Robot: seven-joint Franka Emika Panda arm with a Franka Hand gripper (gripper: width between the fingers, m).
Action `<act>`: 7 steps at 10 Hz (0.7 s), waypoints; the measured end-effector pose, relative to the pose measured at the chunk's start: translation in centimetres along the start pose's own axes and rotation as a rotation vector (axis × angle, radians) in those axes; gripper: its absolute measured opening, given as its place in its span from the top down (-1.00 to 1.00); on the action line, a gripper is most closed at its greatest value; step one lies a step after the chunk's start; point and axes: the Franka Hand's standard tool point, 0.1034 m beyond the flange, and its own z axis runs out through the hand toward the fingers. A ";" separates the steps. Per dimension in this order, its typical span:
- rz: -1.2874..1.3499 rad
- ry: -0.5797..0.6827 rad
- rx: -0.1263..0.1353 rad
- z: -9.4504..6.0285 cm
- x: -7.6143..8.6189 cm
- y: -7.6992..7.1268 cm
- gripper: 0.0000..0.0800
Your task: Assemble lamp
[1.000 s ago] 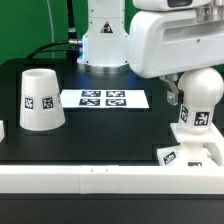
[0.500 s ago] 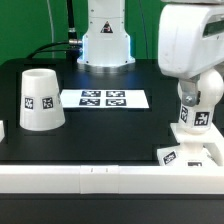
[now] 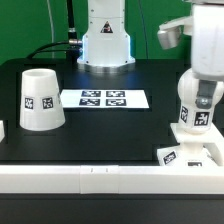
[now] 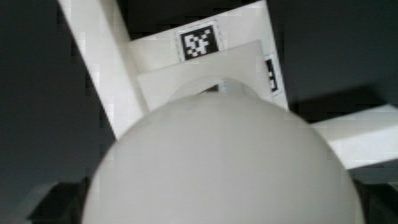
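Bulb (image 3: 189, 106) — smooth, round-headed — upright on flat square base (image 3: 200, 151).

Bulb (image 3: 197, 118) head behind the arm (image 3: 205, 45), blurred in wrist view.

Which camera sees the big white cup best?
The exterior view: the shade stands whole there, wide end down, its tag facing the camera. The wrist view misses it completely; it mostly shows the bulb up close.

Bulb (image 3: 190, 100) on base (image 3: 190, 152), shade (image 3: 40, 100) well apart
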 end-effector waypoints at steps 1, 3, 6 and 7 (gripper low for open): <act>-0.061 -0.006 -0.001 0.1 0.0 0.0 -0.75; -0.178 -0.010 -0.001 0.1 -0.1 0.0 -0.75; -0.309 -0.019 -0.006 0.2 -0.5 0.1 -0.75; -0.311 -0.020 -0.006 0.2 -0.6 0.1 -0.64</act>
